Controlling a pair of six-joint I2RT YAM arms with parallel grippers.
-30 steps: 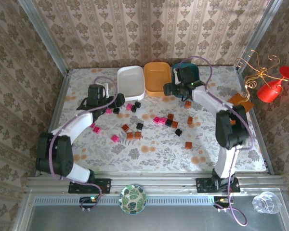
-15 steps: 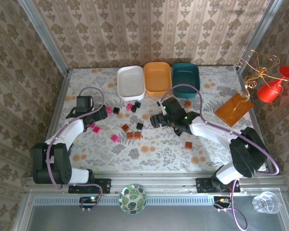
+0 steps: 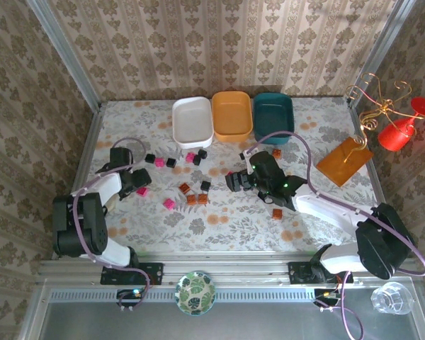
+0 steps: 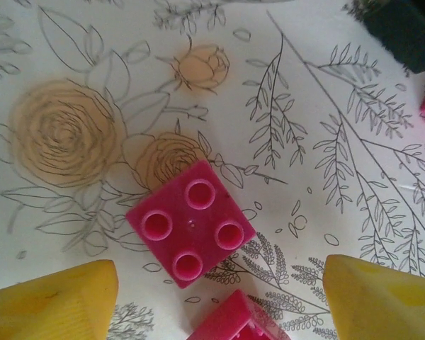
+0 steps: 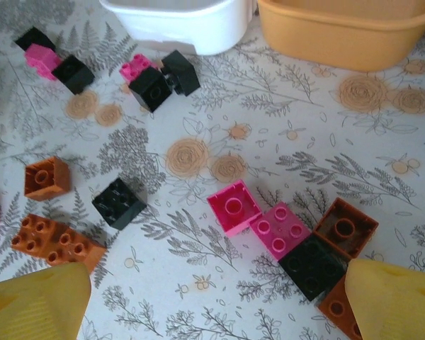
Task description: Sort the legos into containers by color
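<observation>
Pink brick (image 4: pixel 190 222) lies studs-up on the table (image 4: pixel 340 177), just ahead of the left gripper (image 4: pixel 219 301), whose fingers (image 4: pixel 53 308) stand wide apart, empty. It is square, no long axis, a corner turned toward the fingers. Left arm is nearer; the white tray (image 3: pixel 193 120) lies well apart. Right gripper (image 5: pixel 216 297) gapes empty over other bricks (image 5: pixel 280 230).

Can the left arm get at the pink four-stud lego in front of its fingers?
Probably yes: the left gripper is open and the pink lego lies uncovered just ahead, though another pink brick sits nearer, between the fingers.
</observation>
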